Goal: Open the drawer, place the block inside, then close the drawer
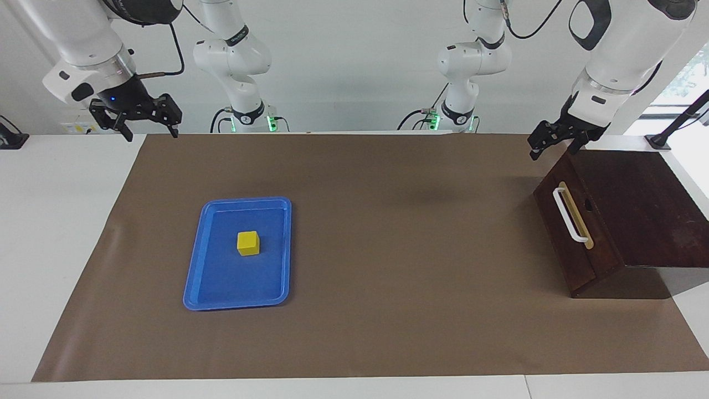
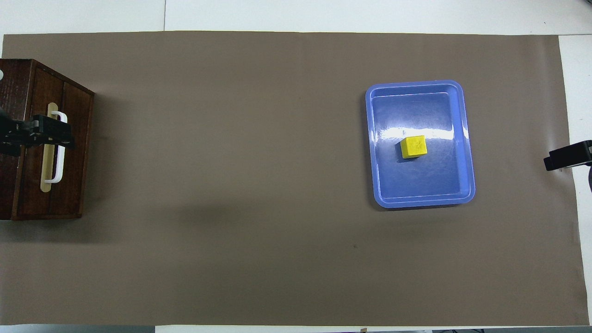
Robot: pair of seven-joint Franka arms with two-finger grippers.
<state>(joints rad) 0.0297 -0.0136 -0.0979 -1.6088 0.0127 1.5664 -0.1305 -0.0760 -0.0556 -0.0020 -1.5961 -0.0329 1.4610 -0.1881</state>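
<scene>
The drawer [image 1: 570, 238] is shut in the dark wooden box [image 1: 642, 205] at the left arm's end of the table. Its white bar handle [image 1: 569, 215] sits on a tan strip and also shows in the overhead view [image 2: 57, 148]. The yellow block [image 1: 248, 243] lies in the middle of a blue tray [image 1: 199, 277] toward the right arm's end; it also shows from overhead [image 2: 413, 146]. My left gripper [image 1: 552, 148] is open and empty, raised over the box's front top edge [image 2: 46, 132], apart from the handle. My right gripper [image 1: 150, 132] is open and empty, raised over the mat's end edge.
A brown mat [image 1: 388, 249] covers most of the white table [image 1: 55, 249]. The blue tray [image 2: 467, 138] holds only the block. The right gripper [image 2: 566, 156] shows at the mat's edge in the overhead view.
</scene>
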